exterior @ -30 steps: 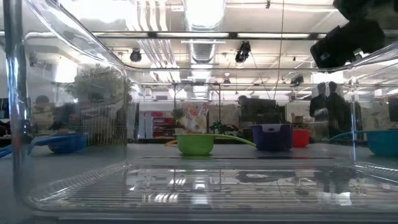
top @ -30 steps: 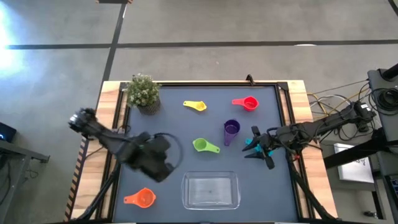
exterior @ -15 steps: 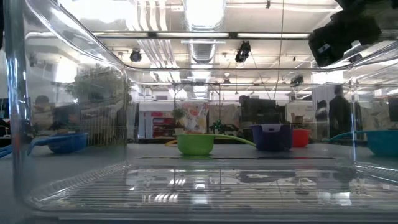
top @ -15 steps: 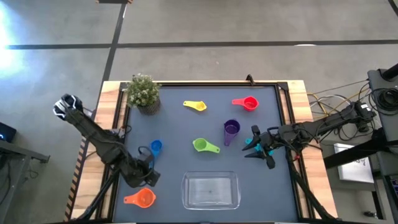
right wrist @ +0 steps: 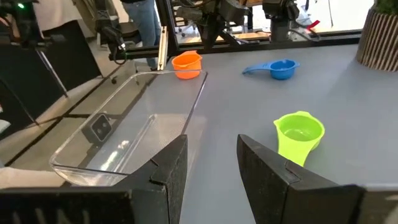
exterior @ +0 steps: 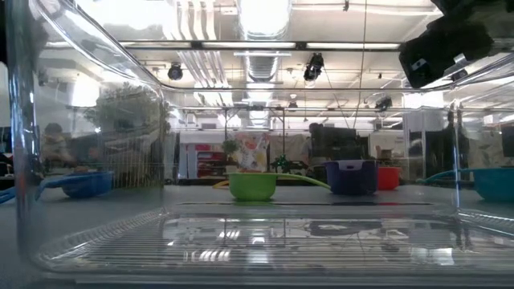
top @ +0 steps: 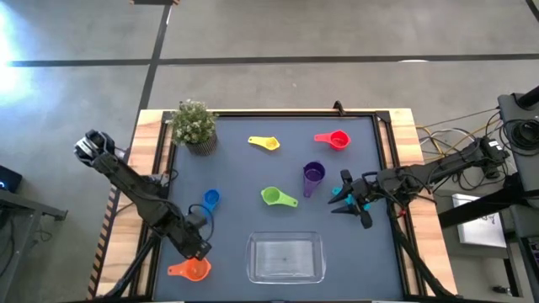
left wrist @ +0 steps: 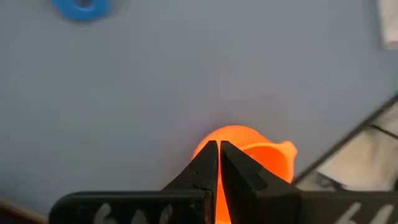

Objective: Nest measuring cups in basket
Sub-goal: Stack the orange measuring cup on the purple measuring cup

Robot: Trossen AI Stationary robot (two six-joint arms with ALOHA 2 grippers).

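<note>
Hovering just above the orange cup (top: 194, 269) with fingers pressed together and empty, the left gripper (top: 199, 250) sits left of the clear basket (top: 285, 257), while the right gripper (top: 347, 199) waits part-open beside the purple cup (top: 313, 174).

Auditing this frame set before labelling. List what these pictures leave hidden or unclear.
- Teal cup: high view, largely covered by the right pincer.
- Orange cup: left wrist view, partly hidden behind the shut left pincer.
- Yellow cup: low view, only a sliver shows behind the green cup.
- Basket: low view, cut off by the edges.
</note>
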